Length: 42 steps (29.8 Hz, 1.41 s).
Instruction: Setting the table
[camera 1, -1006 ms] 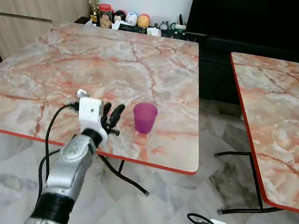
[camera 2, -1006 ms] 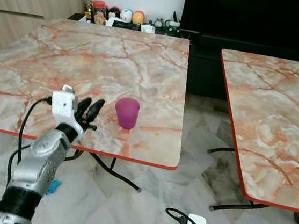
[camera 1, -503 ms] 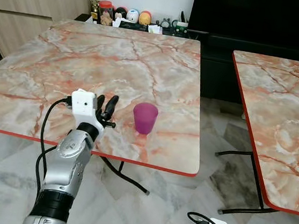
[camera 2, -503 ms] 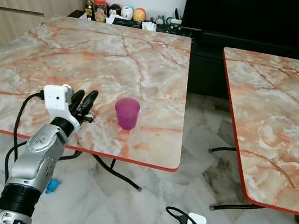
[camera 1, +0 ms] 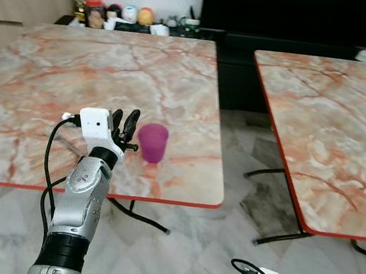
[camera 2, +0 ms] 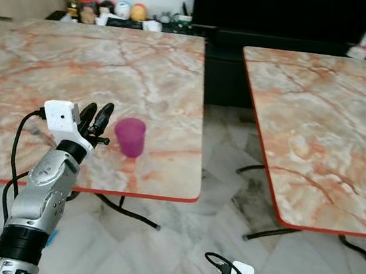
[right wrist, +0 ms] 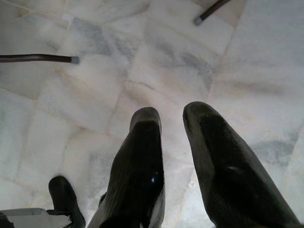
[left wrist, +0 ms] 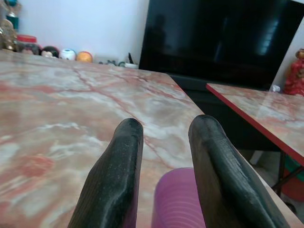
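Purple cup [camera 1: 152, 142], orange-veined marble table [camera 1: 111, 69], perhaps red-edged.

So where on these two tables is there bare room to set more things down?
The near table is bare from the purple cup back to its far edge, and left of the left gripper. The second table shows bare marble all over. It is crowded only at the near table's front right, where the open gripper hovers beside the cup.

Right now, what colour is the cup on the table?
Purple; the cup shows best in the left eye view.
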### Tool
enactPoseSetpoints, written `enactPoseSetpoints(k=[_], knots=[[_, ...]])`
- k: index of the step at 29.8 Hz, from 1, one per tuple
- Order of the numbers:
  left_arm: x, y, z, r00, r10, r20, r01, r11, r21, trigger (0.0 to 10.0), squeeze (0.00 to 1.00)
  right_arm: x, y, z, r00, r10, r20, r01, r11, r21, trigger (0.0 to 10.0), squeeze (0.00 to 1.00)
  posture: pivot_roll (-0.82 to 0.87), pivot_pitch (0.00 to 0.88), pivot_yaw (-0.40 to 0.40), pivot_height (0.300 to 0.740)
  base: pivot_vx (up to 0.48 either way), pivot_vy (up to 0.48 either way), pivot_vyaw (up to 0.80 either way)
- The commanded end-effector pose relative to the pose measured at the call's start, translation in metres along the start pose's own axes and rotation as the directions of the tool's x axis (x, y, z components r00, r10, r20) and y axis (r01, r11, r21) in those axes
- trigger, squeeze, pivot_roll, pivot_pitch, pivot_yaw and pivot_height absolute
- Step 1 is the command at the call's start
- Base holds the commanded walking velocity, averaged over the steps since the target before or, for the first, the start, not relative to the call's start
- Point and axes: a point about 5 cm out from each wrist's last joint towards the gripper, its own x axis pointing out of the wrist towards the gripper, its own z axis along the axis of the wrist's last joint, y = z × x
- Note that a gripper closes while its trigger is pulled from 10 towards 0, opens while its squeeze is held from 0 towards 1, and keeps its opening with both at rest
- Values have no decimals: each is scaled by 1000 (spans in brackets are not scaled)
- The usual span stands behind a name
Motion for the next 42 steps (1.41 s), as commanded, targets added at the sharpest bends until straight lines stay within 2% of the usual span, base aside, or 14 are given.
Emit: enactPoseSetpoints(k=[1,6,12,13,21,25,27,31,36,37,40,42], knots=[[2,-1,11,999,-2,50,1,1000,22,10000,0,0,1,0,1000,6,2,-6,1000,-5,10000,0,67,8,-12,736,0,0,-706],[3,-2,17,996,-1,88,0,1000,20,10000,0,0,1,0,1000,8,2,-8,1000,-10,10000,0,69,4,-13,736,0,444,-701],[5,0,33,985,20,171,-28,998,50,10000,0,0,1,1,1000,12,7,-12,1000,-15,10000,0,69,7,-16,736,0,0,-703],[6,0,44,975,33,220,-47,997,58,10000,0,0,1,1,1000,14,9,-14,1000,-18,10000,0,71,7,-17,736,0,0,-675],[9,-4,60,962,3,272,-25,997,76,10000,0,0,1,2,1000,22,18,-21,999,-26,10000,0,74,9,-17,736,0,0,-534],[9,-8,53,971,-20,237,1,997,79,10000,0,0,1,3,1000,23,21,-23,999,-28,10000,0,73,9,-16,736,0,0,0],[8,-14,41,986,-59,158,46,995,88,10000,0,0,1,3,999,25,20,-25,999,-32,10000,0,72,9,-16,736,0,0,0],[5,-18,31,992,-85,91,77,993,92,10000,0,0,2,2,999,26,19,-25,999,-32,10000,0,73,10,-12,736,0,0,0],[-8,-8,21,998,-66,-7,67,996,63,10000,0,0,2,2,999,29,16,-28,999,-37,10000,0,76,15,-10,736,0,0,0],[-8,-8,21,998,-66,-7,67,996,63,10000,0,0,2,2,999,29,16,-28,999,-37,10000,0,76,15,-10,736,0,0,0],[-11,-3,19,994,-70,-84,76,994,76,10000,0,0,2,2,999,30,12,-29,999,-39,10000,0,78,14,-11,736,0,0,0],[-11,3,25,994,-54,-91,58,997,44,10000,0,0,2,2,1000,30,10,-29,999,-42,10000,0,81,16,-10,736,0,0,0]])
